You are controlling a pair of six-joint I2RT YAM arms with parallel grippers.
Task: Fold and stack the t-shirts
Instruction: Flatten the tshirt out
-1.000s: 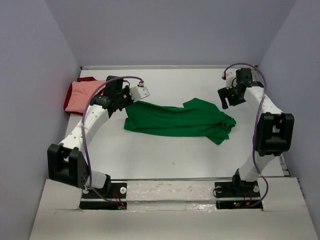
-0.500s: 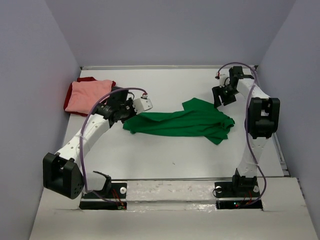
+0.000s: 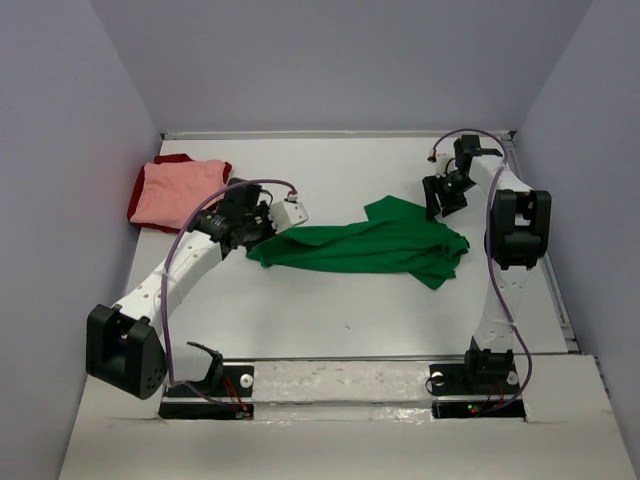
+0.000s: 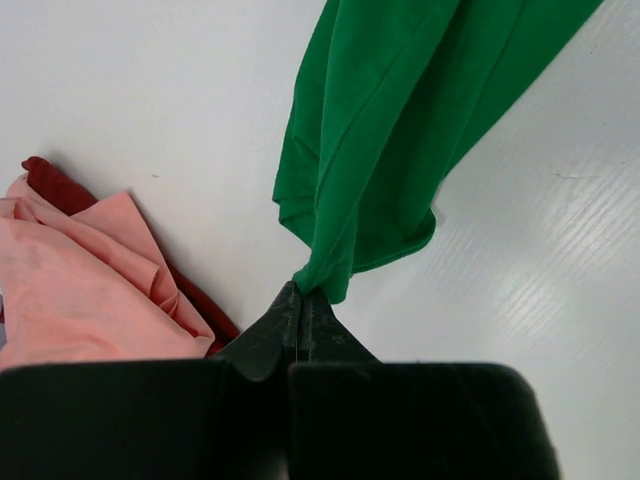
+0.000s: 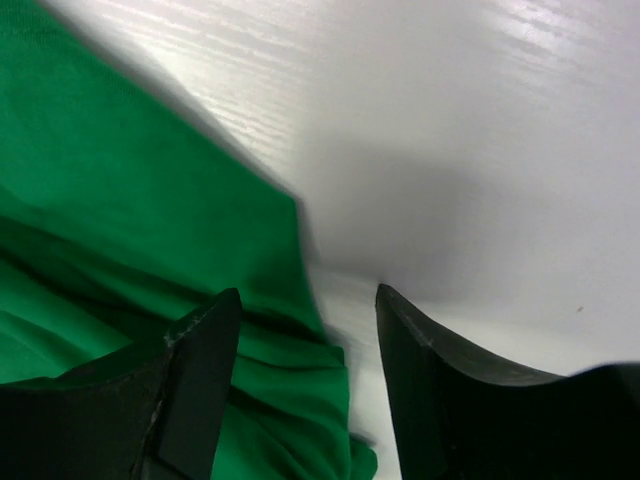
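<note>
The left arm [image 3: 165, 275] swings out to the left from its near base, then slants far and rightward to a low wrist. The left gripper [image 3: 257, 236] points right, its jaws pressed together on a bunched end of the green t-shirt [image 4: 380, 130]. The right arm [image 3: 500, 290] stands nearly upright from its near base, folds at a high elbow and reaches toward the far side. The right gripper [image 3: 441, 205] tips downward with its fingers [image 5: 200, 370] spread apart, holding nothing.
</note>
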